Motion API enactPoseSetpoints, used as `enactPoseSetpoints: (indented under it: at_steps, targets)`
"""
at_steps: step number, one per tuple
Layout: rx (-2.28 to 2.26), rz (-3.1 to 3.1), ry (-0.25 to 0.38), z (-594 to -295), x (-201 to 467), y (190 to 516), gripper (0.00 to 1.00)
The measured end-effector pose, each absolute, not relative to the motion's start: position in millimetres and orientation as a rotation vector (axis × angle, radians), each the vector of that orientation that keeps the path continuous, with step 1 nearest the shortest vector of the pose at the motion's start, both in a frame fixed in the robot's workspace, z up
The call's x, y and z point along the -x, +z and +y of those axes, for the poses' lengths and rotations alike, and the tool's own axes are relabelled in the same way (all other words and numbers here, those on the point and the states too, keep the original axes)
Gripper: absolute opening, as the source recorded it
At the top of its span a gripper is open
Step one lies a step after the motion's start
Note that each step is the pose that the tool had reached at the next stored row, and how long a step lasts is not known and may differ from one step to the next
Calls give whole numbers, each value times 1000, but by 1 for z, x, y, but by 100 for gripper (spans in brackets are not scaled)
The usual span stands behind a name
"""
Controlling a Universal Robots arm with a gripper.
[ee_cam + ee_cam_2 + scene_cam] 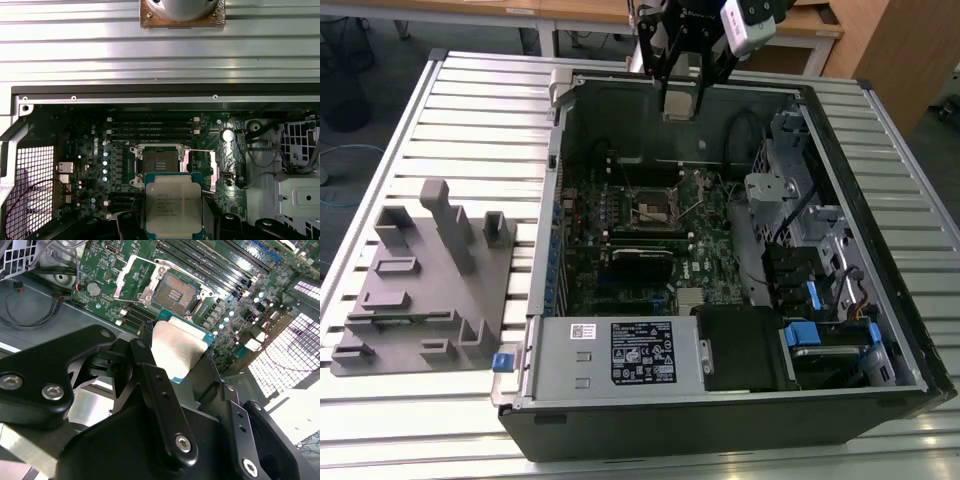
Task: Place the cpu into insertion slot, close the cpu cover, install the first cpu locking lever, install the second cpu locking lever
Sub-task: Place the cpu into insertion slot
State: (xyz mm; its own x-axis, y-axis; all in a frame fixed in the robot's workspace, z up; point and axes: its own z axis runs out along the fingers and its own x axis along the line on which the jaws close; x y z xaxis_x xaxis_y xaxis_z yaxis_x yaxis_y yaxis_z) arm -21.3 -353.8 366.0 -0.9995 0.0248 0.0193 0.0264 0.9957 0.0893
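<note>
Black two-fingered hand [682, 100] hangs above the far wall of the open black tower computer case [720, 425], which lies on its side on the ribbed aluminium desk [470, 120].

Hand [177, 357] is closed on the cpu [177, 347], a small flat square chip with a dull silvery-grey metal top and a green rim. The fingers [145, 352] clasp it at opposite edges, with the metal top facing the first wrist view [173, 205].

The cpu is held in the air, clear of the green circuit board [95, 150] and not seated.

The insertion slot [651, 207], a small square socket with a dark brownish centre and a silvery rim, lies bare [176, 291] below the chip [161, 164].

The cpu cover [121, 282], a thin silvery square frame plate with a large cut-out, is swung open beside the slot.

A grey moulded fixture block [430, 280] sits on the desk at the exterior view's left, well apart from the case.
</note>
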Motion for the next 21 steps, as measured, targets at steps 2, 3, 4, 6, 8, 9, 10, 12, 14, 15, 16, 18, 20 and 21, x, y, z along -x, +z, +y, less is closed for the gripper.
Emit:
enactPoseSetpoints:
  at_steps: [2, 3, 4, 6, 8, 9, 10, 12, 14, 15, 16, 18, 20, 21]
  targets:
    - [40, -3120, -140, -354, 21, 366, 54]
    - [40, -3120, -140, -354, 21, 366, 54]
    - [40, -3120, -140, -354, 21, 366, 54]
    - [40, -3120, -140, -354, 21, 365, 54]
    - [40, -3120, -140, -354, 21, 365, 54]
    - [40, -3120, -140, -354, 21, 365, 54]
    - [40, -3120, -140, -354, 21, 364, 54]
    - [40, -3120, -140, -354, 21, 364, 54]
    - [40, -3120, -140, -354, 21, 363, 54]
    - [40, -3120, -141, -354, 21, 363, 54]
    - [40, -3120, -140, -354, 21, 363, 54]
    - [40, -3120, -140, -354, 21, 362, 54]
    - [40, -3120, -140, -354, 21, 362, 54]
    - [40, -3120, -140, -354, 21, 362, 54]
